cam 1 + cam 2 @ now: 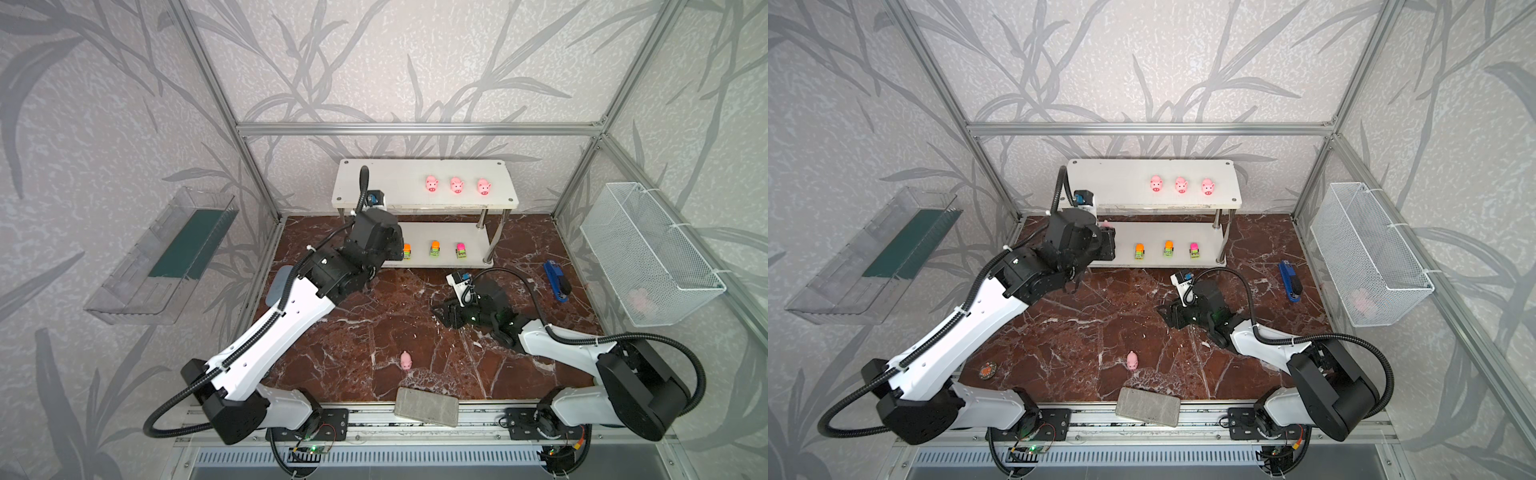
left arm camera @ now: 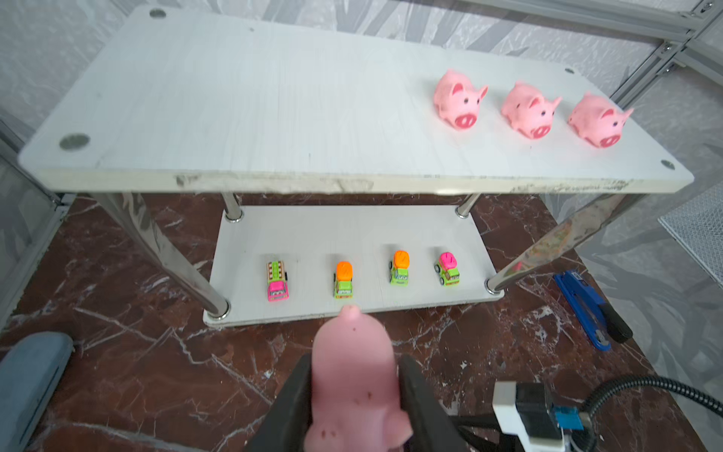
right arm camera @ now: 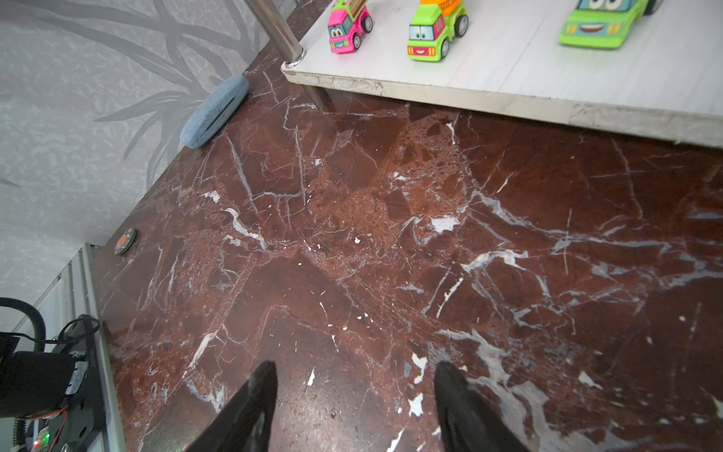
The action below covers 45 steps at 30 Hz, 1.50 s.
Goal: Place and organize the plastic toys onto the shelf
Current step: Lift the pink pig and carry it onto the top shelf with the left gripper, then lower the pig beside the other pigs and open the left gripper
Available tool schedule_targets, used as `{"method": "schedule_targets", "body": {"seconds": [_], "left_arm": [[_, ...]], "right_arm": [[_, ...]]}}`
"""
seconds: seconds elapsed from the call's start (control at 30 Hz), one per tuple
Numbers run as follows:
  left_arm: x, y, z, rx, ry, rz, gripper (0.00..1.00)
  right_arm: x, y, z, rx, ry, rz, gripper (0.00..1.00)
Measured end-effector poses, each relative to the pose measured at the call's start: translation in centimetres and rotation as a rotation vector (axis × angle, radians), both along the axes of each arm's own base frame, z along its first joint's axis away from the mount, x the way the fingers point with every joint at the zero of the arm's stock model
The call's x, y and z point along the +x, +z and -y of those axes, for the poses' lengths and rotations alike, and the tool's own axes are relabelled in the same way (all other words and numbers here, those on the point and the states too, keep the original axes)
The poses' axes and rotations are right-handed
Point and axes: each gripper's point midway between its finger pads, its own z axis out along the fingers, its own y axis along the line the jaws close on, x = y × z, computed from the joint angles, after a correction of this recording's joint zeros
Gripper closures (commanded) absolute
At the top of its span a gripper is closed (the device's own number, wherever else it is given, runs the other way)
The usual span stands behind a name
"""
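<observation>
Left wrist, gripped pig (image 2: 352,375), shelf (image 2: 274,117) edge near

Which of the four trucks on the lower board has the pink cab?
The end truck nearest the left arm: pink cab, striped flatbed; the other three have lime cabs and rounded tops.

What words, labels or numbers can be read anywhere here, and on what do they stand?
No text can be read anywhere.
Round token: orange marking, too blurred to read.
White camera module: dark marks, too small to read.
Toy trucks: painted faces only, no words.
</observation>
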Motion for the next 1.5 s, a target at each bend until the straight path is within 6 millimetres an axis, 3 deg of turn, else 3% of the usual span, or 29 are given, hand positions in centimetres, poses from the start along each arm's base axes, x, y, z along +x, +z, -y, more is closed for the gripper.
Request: {"method": "schedule_targets", "body": {"seconds": [0.1,0.23,0.47,0.73,1.03,1.23,1.5], "left_arm": [[2.7,2.1,0.1,-0.005,0.009,0.040,0.66],[6.0,3.2,0.1,-0.003,0.022,0.061,0.65],[11.4,3.2,0.7,-0.002,0.013,0.066,0.65],[15.6,2.6,1.7,-0.001,-0.013,0.064,0.65],[17.1,-0.4,2.6,0.014,-0.037,0.005,0.65],[17.2,-0.4,2.5,0.015,-0.036,0.003,0.65],[17.1,-0.4,2.0,0.024,-0.026,-0.005,0.65]], "right_arm": [[-0.2,0.3,-0.3,0.016,0.021,0.003,0.36],[-0.6,0.9,-1.0,0.028,0.057,0.033,0.36],[-1.2,1.1,-1.6,0.020,0.092,0.055,0.36],[-1.2,1.1,-1.6,0.013,0.097,0.064,0.36],[-1.1,0.2,-1.6,-0.009,0.094,0.050,0.36],[-1.0,-1.1,-1.6,-0.028,0.095,0.022,0.36],[-0.8,-1.3,-1.8,-0.029,0.095,0.019,0.36]]}}
